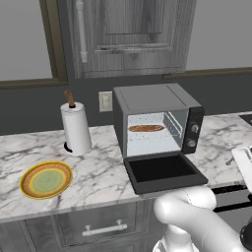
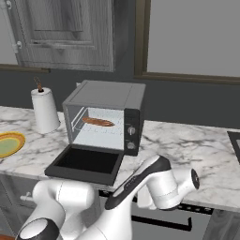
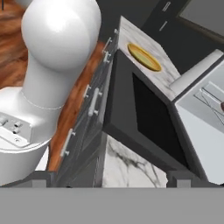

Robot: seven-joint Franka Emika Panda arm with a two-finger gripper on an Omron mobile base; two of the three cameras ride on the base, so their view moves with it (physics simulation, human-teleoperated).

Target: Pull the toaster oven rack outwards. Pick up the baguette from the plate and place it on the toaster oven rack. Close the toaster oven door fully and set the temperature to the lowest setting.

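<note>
Now the gripper [image 3: 111, 181], jaws spread wide and empty, sits low in front of the surface [image 1: 93, 167], looking up along the toaster oven door [image 1: 165, 171], which lies folded down flat just ahead of it. Beyond, the baguette [image 1: 146, 128] lies crosswise on the toaster oven rack [image 1: 150, 134] inside the toaster oven [image 1: 147, 101]. Farther left, the plate [image 1: 46, 179] is bare. Closing likely means lifting the door's near edge.

Arm folded low in front of worktop's front edge, elbow bent, wrist below edge level. Gripper [image 3: 107, 179] jaws spread wide, nothing btwn them; fingertips [image 3: 41, 178] dark, well apart, aimed along the worktop's front edge.
</note>
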